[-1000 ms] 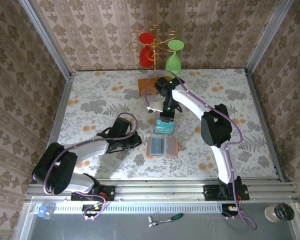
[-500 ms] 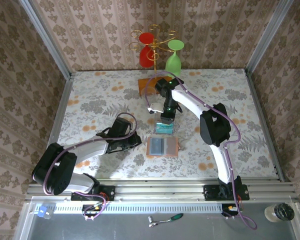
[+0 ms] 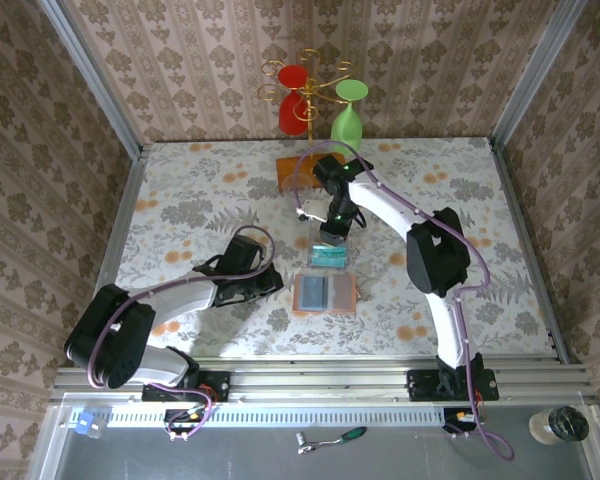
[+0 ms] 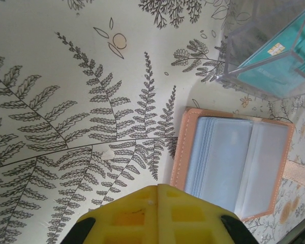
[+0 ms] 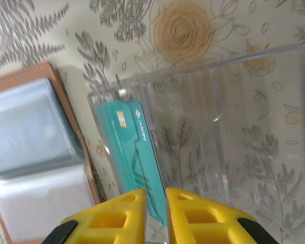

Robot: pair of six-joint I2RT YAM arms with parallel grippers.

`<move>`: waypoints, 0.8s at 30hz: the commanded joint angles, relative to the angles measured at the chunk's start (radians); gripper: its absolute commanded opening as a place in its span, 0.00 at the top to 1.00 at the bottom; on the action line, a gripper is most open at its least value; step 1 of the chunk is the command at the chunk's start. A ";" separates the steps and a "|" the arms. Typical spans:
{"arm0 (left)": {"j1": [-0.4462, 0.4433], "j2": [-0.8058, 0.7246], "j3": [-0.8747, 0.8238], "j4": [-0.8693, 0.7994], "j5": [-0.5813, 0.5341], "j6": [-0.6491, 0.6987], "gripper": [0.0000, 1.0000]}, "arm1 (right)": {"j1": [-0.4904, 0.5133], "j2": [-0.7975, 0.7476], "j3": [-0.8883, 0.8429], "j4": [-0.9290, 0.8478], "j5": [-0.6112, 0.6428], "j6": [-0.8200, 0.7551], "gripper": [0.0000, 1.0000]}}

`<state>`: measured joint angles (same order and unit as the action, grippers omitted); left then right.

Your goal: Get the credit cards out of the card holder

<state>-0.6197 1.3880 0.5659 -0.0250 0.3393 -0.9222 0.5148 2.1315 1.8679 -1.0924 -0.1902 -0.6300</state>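
Note:
The card holder (image 3: 325, 293) lies open on the table, salmon-brown with pale blue-grey pockets (image 4: 229, 162). I cannot make out any cards inside them. A teal credit card (image 5: 134, 152) stands on edge in the front slot of a clear plastic box (image 3: 329, 252) just behind the holder. My right gripper (image 5: 156, 195) hovers over that box, its jaws a narrow gap apart and not pinching the card. It is also seen from above (image 3: 330, 232). My left gripper (image 4: 158, 189) is shut and empty, low over the table at the holder's left edge (image 3: 272, 283).
An orange wooden base (image 3: 292, 170) at the back carries a gold rack with a red glass (image 3: 293, 100) and a green glass (image 3: 347, 122). Metal frame rails and patterned walls close in the floral table (image 3: 200, 200) on three sides.
My right gripper's jaws have parted a little and it has drawn back slightly from the clear box; the teal card stays in the box. The left arm has not moved.

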 commanded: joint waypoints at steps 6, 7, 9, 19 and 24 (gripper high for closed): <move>-0.012 0.051 0.036 0.039 0.013 0.012 0.93 | 0.002 -0.267 -0.312 0.417 -0.063 0.534 0.82; -0.014 0.058 0.038 0.045 0.013 0.010 0.93 | 0.002 -0.289 -0.346 0.450 -0.060 0.595 0.82; -0.020 0.073 0.044 0.054 0.018 0.011 0.93 | 0.002 -0.334 -0.417 0.519 -0.060 0.733 0.82; -0.058 0.097 0.074 0.052 0.014 0.010 0.93 | 0.021 -0.472 -0.699 0.717 -0.074 1.211 0.82; -0.076 0.098 0.071 0.051 0.006 0.002 0.93 | 0.039 -0.545 -0.845 0.805 -0.091 1.320 0.83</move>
<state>-0.6857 1.4792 0.6182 0.0231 0.3435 -0.9226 0.5358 1.6432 1.0771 -0.3664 -0.2558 0.5571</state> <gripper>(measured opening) 0.069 0.171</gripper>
